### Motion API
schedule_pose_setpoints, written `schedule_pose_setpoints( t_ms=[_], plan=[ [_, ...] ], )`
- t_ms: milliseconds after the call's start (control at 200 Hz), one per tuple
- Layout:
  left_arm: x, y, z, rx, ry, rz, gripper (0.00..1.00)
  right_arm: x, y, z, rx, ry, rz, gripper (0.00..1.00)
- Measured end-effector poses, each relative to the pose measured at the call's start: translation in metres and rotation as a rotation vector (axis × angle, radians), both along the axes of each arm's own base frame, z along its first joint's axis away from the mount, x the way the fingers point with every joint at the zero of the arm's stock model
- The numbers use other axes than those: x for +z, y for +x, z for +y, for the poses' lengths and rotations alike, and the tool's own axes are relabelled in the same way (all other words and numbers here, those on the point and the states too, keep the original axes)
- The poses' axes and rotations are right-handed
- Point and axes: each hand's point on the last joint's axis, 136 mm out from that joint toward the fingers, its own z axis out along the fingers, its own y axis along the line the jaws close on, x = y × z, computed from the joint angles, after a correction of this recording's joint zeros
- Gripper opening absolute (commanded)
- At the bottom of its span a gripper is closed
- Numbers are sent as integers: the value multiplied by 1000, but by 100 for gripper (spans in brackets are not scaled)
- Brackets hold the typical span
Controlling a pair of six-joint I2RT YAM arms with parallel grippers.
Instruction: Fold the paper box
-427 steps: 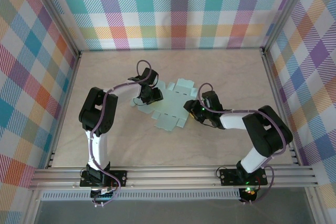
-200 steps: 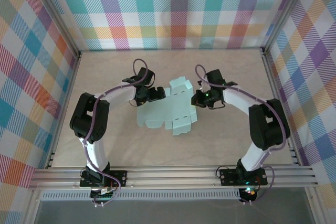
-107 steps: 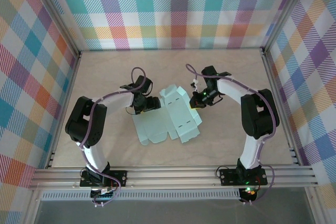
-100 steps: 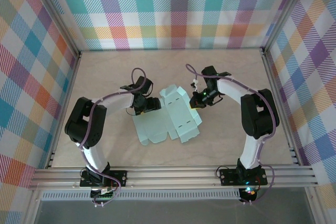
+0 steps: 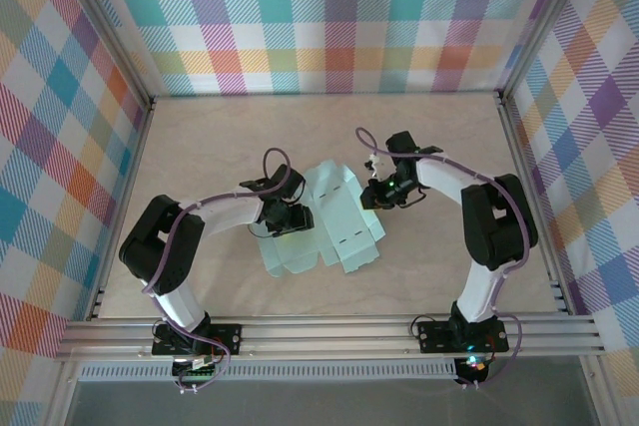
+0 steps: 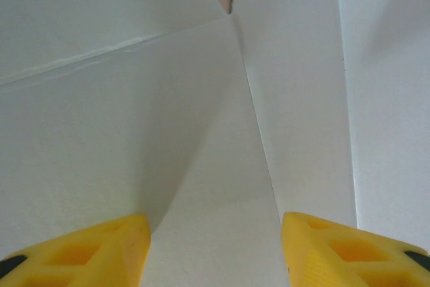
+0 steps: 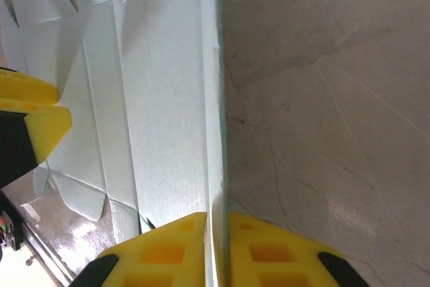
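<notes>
The paper box (image 5: 334, 216) is a pale mint die-cut sheet lying mostly flat mid-table, with its flaps spread out. My left gripper (image 5: 292, 218) is over the sheet's left part. In the left wrist view its yellow fingers (image 6: 94, 250) stand apart, and a raised crease of the card (image 6: 235, 132) runs between them. My right gripper (image 5: 376, 193) is at the sheet's right edge. The right wrist view shows its jaws (image 7: 216, 223) pinched on the thin upturned edge of the card (image 7: 161, 99). A yellow finger of the left gripper (image 7: 27, 112) shows at the far left there.
The pale wooden table (image 5: 200, 276) is boxed in by plaid walls at the left (image 5: 60, 147), back (image 5: 329, 17) and right (image 5: 589, 147). An aluminium rail (image 5: 329, 331) carrying both arm bases runs along the near edge.
My left gripper has slid nearer and to the right onto the sheet, and its jaws have widened. The right gripper has stayed on the sheet's right edge and barely moved.
</notes>
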Motion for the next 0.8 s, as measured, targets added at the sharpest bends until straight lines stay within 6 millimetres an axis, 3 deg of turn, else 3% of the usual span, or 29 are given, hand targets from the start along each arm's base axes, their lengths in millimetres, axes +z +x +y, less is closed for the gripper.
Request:
schedule_pose_setpoints(
  t_ms=[280,440,800],
  plan=[
    [-2,0,1,24,0,2,54,13,0,-2,-20,32,-108,17],
    [-2,1,1,31,-2,3,54,10,0,-2,-25,35,-114,0],
    [1,5,-3,38,-26,-15,56,5,4,-13,-66,-103,-204,0]
  ],
)
